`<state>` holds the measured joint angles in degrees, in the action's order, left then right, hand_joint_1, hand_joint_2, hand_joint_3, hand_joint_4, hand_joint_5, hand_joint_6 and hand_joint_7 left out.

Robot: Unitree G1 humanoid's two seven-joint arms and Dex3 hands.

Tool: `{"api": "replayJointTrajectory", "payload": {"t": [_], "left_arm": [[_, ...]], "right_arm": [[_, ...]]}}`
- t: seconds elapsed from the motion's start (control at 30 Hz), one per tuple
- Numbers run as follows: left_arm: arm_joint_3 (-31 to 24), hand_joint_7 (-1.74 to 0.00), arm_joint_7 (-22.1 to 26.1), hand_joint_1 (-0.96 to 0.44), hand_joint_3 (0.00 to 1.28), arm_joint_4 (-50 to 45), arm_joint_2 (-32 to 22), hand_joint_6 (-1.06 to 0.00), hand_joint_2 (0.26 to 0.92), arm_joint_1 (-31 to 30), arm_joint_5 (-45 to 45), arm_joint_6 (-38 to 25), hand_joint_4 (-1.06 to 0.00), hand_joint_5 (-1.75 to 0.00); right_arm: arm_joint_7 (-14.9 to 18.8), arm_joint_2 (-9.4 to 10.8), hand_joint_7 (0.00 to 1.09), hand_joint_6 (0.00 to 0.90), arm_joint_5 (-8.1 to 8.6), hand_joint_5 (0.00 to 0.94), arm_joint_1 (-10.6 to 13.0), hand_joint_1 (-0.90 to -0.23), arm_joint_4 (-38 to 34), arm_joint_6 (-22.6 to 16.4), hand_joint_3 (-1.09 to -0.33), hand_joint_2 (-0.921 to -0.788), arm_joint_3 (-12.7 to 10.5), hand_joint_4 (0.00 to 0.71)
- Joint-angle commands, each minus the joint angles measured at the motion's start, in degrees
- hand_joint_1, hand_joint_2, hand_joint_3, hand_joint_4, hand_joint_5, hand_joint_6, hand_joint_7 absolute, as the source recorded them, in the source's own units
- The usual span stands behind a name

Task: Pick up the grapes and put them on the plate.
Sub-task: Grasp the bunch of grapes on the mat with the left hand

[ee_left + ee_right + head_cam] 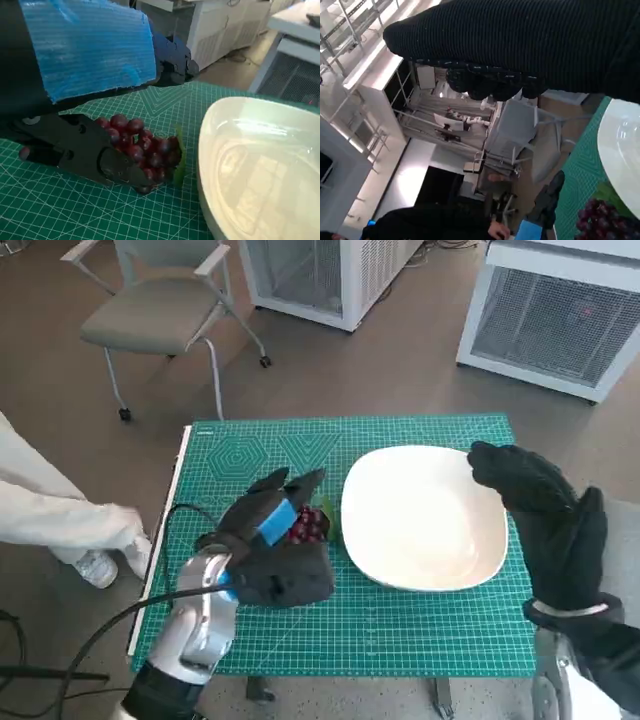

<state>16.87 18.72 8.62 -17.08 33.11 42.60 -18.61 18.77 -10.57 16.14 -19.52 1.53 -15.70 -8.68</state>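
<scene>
The dark red grapes (308, 525) lie on the green cutting mat (400, 630), just left of the white plate (425, 515). My left hand (270, 540) is over the bunch. In the left wrist view its thumb (90, 155) lies against the near side of the grapes (145, 150), while the other fingers (172, 62) stay raised and apart above them. The plate (260, 165) holds nothing. My right hand (545, 515) hovers at the plate's right rim, holding nothing. The right wrist view catches the grapes (602, 220) and the plate's edge (622, 145).
A person's pale trouser leg (50, 505) and shoe (95, 568) are left of the table. A grey chair (150, 315) and white cabinets (560, 320) stand behind it. A black cable (170, 520) runs along the mat's left edge.
</scene>
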Motion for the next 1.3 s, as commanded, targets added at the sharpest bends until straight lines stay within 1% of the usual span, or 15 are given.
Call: {"api": "replayJointTrajectory", "payload": {"t": [0.03, 0.33, 0.53, 0.8, 1.13, 1.3], "left_arm": [[1.3, -0.01, 0.87, 0.01, 0.0, 1.27, -0.65, -0.26, 0.79, 1.61, 0.34, -1.31, -0.12, -0.01], [2.94, 0.0, 1.1, 0.02, 0.0, 4.49, -1.32, -0.26, 0.793, 3.59, 0.23, -1.54, -0.14, -0.01], [3.77, 0.0, 0.01, -0.02, 0.0, 10.19, -0.97, -0.26, 0.792, 6.15, -0.08, -1.22, -0.14, -0.01], [4.87, 0.0, -2.3, -0.05, 0.0, 21.77, 0.76, -0.26, 0.791, 10.73, -0.66, -1.35, -0.14, 0.0], [6.85, 0.0, -3.77, -0.05, 0.0, 40.24, 4.3, -0.26, 0.792, 17.94, -2.31, -0.23, -0.12, 0.0], [8.07, 0.0, -4.44, -0.06, 0.0, 45.57, 5.42, -0.26, 0.792, 20.23, -2.78, 0.68, -0.11, 0.0]], "right_arm": [[0.12, -0.14, 0.89, 0.144, 0.47, 0.344, 1.22, -0.502, -0.24, 0.79, -0.603, -0.921, -0.21, 0.344], [-0.2, 0.24, 0.89, 0.145, 0.13, 0.342, 1.12, -0.506, -0.52, 0.49, -0.602, -0.921, -0.08, 0.343], [-0.17, 0.37, 0.89, 0.145, 0.09, 0.339, 1.02, -0.507, -0.81, 0.32, -0.601, -0.921, -0.01, 0.34], [-0.1, 0.45, 0.89, 0.143, 0.18, 0.338, 1.0, -0.506, -0.97, 0.26, -0.603, -0.921, -0.02, 0.341], [0.1, 0.64, 0.9, 0.142, 0.39, 0.341, 1.03, -0.511, -1.17, 0.28, -0.602, -0.921, 0.08, 0.343], [0.24, 0.64, 0.9, 0.141, 0.58, 0.341, 1.15, -0.512, -1.09, 0.36, -0.602, -0.921, 0.08, 0.342]]}}
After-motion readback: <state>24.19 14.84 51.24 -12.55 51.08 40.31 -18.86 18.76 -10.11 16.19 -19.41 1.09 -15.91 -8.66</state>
